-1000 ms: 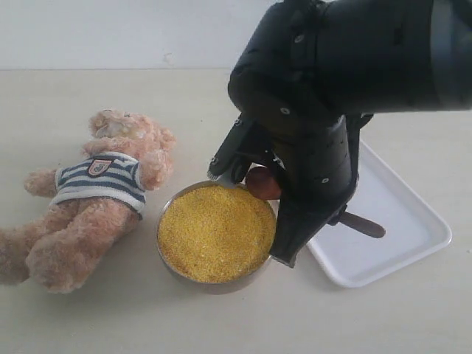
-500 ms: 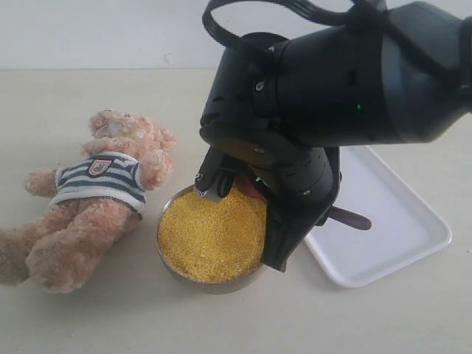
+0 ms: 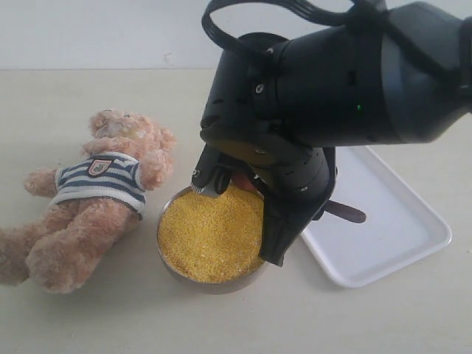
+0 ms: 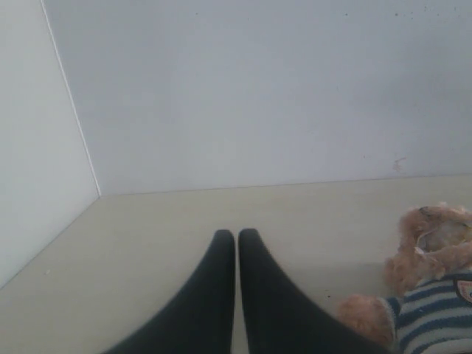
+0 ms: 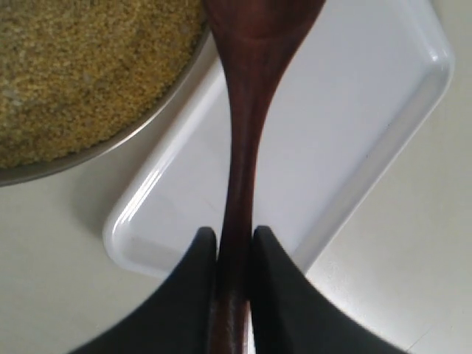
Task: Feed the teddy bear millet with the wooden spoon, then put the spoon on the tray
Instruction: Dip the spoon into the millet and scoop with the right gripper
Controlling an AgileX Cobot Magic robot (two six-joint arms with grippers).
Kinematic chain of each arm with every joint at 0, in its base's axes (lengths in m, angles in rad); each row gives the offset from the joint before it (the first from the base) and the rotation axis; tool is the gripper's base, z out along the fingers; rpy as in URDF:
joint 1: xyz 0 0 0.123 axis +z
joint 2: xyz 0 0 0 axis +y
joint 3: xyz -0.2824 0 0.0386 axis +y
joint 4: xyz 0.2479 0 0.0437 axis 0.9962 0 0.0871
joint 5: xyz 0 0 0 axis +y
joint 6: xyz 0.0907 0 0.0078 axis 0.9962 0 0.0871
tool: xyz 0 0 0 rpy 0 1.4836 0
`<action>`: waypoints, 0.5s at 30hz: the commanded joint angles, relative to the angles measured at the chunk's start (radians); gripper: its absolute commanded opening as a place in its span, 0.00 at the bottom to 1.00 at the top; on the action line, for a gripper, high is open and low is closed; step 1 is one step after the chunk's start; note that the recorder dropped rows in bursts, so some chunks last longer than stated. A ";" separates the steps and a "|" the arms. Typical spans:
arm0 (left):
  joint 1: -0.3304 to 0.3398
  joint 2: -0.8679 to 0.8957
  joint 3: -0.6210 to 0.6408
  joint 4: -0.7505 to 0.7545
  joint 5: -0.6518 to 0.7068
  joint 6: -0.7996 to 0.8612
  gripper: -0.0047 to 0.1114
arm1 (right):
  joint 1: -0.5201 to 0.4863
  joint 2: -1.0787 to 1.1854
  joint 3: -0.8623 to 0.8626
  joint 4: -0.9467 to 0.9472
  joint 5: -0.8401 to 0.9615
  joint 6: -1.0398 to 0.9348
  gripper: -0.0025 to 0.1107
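Rt tool [image 5: 234, 237] w/ wooden spoon [image 5: 243, 147] shifted over millet [image 3: 210, 237].

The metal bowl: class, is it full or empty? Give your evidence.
Full. Yellow millet fills the metal bowl nearly to its rim in the exterior view.

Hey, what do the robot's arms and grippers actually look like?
The right arm is bulky glossy black with rounded housings, small screws, a tiny green light and a looping black cable. The left gripper and right gripper have slim, tapering black fingers.
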 commanded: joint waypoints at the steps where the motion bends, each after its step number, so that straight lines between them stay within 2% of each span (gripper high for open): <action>1: -0.008 -0.003 -0.004 0.000 0.000 -0.006 0.07 | 0.001 -0.004 -0.004 -0.020 -0.006 -0.005 0.02; 15: -0.008 -0.003 -0.004 0.000 0.002 -0.006 0.07 | 0.099 -0.004 -0.004 -0.117 0.007 0.023 0.02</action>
